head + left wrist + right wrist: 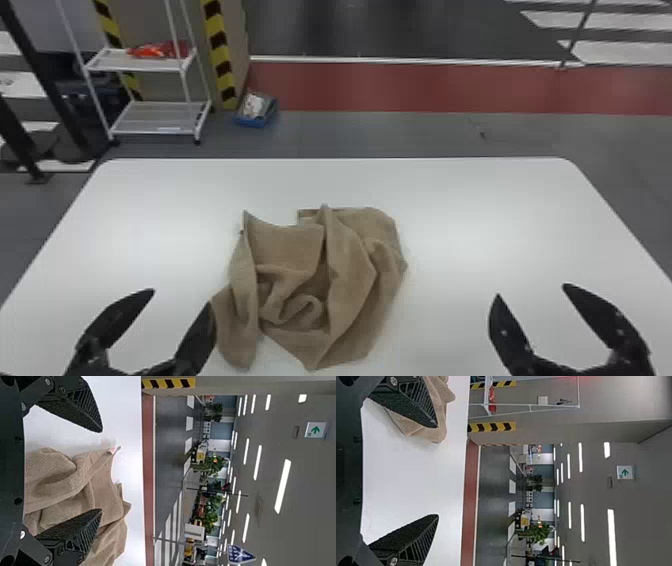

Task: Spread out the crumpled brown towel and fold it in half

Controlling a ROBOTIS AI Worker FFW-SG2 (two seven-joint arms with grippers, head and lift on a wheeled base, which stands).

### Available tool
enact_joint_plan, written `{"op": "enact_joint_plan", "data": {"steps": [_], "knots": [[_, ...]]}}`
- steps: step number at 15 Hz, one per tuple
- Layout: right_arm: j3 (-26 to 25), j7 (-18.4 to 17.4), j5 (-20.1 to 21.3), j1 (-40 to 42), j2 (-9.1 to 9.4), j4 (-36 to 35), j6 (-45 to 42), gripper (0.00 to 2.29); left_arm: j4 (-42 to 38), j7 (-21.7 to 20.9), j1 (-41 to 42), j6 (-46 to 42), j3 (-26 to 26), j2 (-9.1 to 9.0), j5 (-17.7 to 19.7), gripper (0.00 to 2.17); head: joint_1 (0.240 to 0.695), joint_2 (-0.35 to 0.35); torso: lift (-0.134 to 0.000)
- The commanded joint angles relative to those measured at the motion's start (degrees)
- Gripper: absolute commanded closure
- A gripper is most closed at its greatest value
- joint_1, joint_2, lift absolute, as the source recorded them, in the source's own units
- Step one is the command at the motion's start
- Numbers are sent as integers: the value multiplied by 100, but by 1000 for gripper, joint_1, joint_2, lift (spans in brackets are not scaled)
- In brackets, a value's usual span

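Towel lies crumpled; the left wrist view shows its pale tag. Left gripper and right gripper gape wide, empty.

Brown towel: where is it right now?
In the head view, the brown towel lies crumpled on the white table, just left of centre, beside the open left hand.
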Motion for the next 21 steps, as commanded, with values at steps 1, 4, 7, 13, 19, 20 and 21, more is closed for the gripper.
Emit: {"op": "enact_joint_plan", "data": {"steps": [1,4,7,13,19,20,21], "knots": [[0,0,0,0,5,0,0,76,0,0,0,1,-2,-32,0,194,695,-27,-125],[-9,0,-9,9,5,0,0,76,0,0,-9,1,-2,-32,0,194,695,-27,-125],[-9,0,0,9,5,0,0,76,0,0,-9,1,-2,-32,0,198,695,-28,-125],[475,589,1942,-17,5,-79,-246,103,-18,-9,-9,247,-187,-32,-202,208,695,-10,-125],[1468,1389,5150,-571,5,97,264,137,-185,-26,106,405,-187,-32,-202,208,695,133,-125],[1547,1652,5309,-703,5,97,492,154,-193,-26,106,440,-187,-32,-202,208,695,153,-125],[1731,1670,5695,-808,5,176,721,167,-202,-26,106,440,-187,-32,-202,208,695,183,-125]]}}
